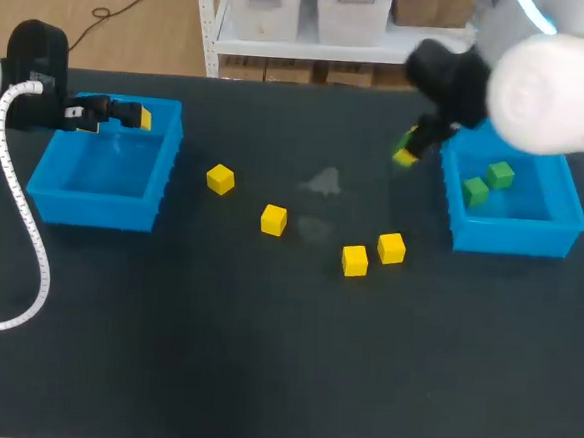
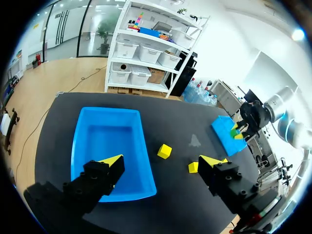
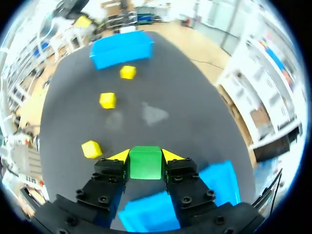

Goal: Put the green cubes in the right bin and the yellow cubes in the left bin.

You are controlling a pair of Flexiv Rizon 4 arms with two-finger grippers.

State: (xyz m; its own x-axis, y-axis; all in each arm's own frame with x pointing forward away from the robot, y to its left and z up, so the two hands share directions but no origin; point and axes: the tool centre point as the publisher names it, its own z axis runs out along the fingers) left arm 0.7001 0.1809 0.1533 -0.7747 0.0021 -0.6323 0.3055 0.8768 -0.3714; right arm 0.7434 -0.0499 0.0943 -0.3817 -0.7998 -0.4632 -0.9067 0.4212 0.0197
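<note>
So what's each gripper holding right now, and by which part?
Right gripper grips a green cube by two opposite sides; left gripper holds nothing.

A black table [image 1: 262, 357] bears two pale smudges [image 1: 324, 182] mid-surface.

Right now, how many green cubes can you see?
3. Two green cubes lie in the right bin; a third cube is clamped in the right gripper. My right arm may hide more.

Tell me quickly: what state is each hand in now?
Left hand: open, holding nothing.
Right hand: closed on a green cube.
</note>
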